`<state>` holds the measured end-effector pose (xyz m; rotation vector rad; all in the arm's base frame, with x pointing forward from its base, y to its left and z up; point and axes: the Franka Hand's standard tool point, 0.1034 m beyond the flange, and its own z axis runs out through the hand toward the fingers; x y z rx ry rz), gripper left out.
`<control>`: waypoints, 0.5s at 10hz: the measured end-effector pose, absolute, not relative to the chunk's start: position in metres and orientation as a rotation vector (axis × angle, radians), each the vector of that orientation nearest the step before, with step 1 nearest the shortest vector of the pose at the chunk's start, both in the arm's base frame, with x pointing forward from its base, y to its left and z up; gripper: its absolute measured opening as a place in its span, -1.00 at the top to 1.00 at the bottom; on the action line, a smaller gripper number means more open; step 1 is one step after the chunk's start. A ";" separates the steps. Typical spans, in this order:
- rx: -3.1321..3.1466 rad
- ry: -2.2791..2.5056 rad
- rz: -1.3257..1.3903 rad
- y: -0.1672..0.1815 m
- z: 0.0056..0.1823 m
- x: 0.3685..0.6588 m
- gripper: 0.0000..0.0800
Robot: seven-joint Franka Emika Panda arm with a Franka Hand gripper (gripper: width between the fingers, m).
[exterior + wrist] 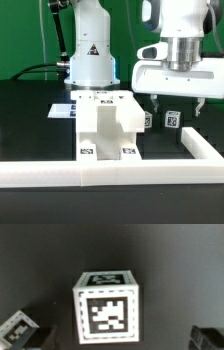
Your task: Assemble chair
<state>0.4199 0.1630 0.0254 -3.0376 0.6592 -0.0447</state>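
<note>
The partly built white chair (105, 125) stands in the middle of the black table, with tags on its top and front. A small white tagged block (170, 118) stands to the exterior view's right of it. In the wrist view this block (108, 308) is upright and shows a tag on its top and one on its side. My gripper (175, 106) hangs open just above the block, one finger on each side and nothing held. The dark fingertips (205, 336) show at the edge of the wrist view, with the gripper (120, 343) centred over the block's near end.
A second small tagged piece (147, 118) stands between the chair and the block, also seen in the wrist view (15, 330). A long white rail (110, 172) runs along the front and turns back at the exterior view's right (198, 148). The marker board (62, 110) lies at the back by the robot base (90, 65).
</note>
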 end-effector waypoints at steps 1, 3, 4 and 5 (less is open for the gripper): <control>-3.040 0.657 -0.042 0.163 0.024 0.419 -0.62; -3.051 0.653 -0.029 0.162 0.017 0.415 -0.62; -3.055 0.653 -0.030 0.161 0.013 0.414 -0.62; -3.059 0.649 -0.027 0.160 0.012 0.413 -0.62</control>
